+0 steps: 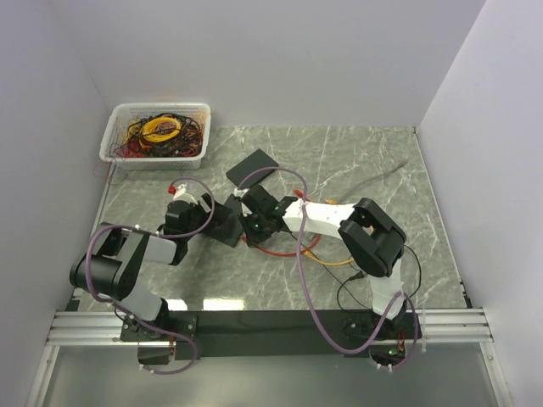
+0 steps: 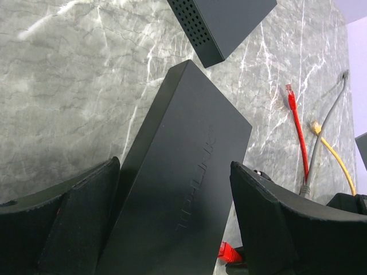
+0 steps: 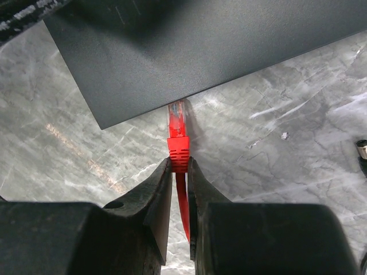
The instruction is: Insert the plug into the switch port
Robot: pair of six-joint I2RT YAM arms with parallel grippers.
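Plug look: red boot with a clear tip (image 3: pixel 178 123); we noted its red lead running down between the fingers.
Plug place: centre of the right wrist view, the tip meeting the lower edge of the switch (image 3: pixel 200 46); we could not tell whether it sat in a port.
Switch look: flat matte black box; we saw raised lettering on its top in the left wrist view.
Switch place: middle of the top view, on the grey marble table (image 1: pixel 382 170), between the two grippers.
Right gripper (image 3: pixel 179 166): pinched on the plug's red boot, fingers nearly together.
Right arm pose: bent at the elbow at lower right of the top view, the white forearm reaching left toward centre.
Left gripper (image 2: pixel 175 172): one finger against each long side of the switch, gripping it.
Left arm pose: folded at lower left, wrist stretched right toward centre.
Other things: a second black box (image 1: pixel 252 167) above centre; a white basket (image 1: pixel 114 144) of tangled cables at upper left; we logged loose red (image 2: pixel 297 123) and yellow (image 2: pixel 332 154) cables at the right of the left wrist view.
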